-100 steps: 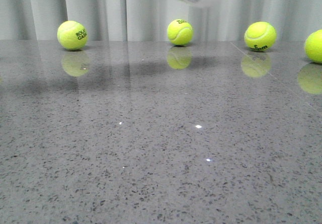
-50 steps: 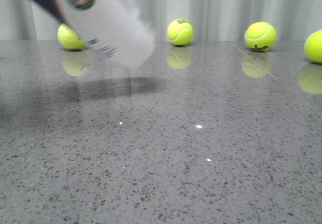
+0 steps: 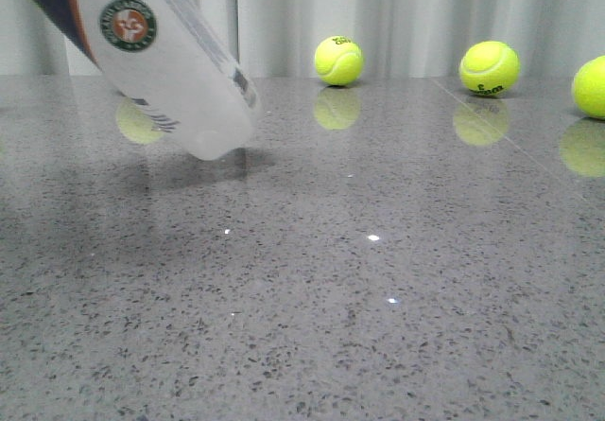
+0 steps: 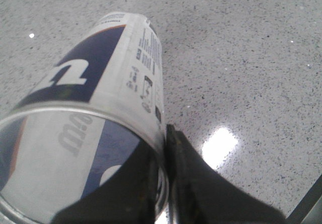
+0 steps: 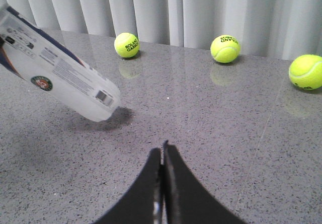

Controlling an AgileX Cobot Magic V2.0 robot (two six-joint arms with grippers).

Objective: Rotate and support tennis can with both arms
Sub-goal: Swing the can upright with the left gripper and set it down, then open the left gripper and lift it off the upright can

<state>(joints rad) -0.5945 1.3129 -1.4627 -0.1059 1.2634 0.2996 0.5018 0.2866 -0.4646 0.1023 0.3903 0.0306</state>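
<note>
The left gripper (image 4: 163, 183) pinches the rim of the tennis can (image 3: 156, 57) at its open end, one finger inside the wall and one outside. The can hangs tilted above the table (image 3: 378, 289), its closed end lowest, near the surface, a shadow beneath. The right gripper (image 5: 162, 156) is closed on nothing, well apart from the can. The table is glossy grey speckled stone mirroring four tennis balls (image 3: 338, 60) before pale pleated curtains (image 3: 406, 14).

Looks like a robot test setup in a lab or studio, not anyone's home. Glossy grey speckled table (image 3: 397, 326) fills the lower frame, plain pale curtain (image 3: 406, 9) across the top, tennis balls (image 3: 338, 60) lined up along the far edge.
</note>
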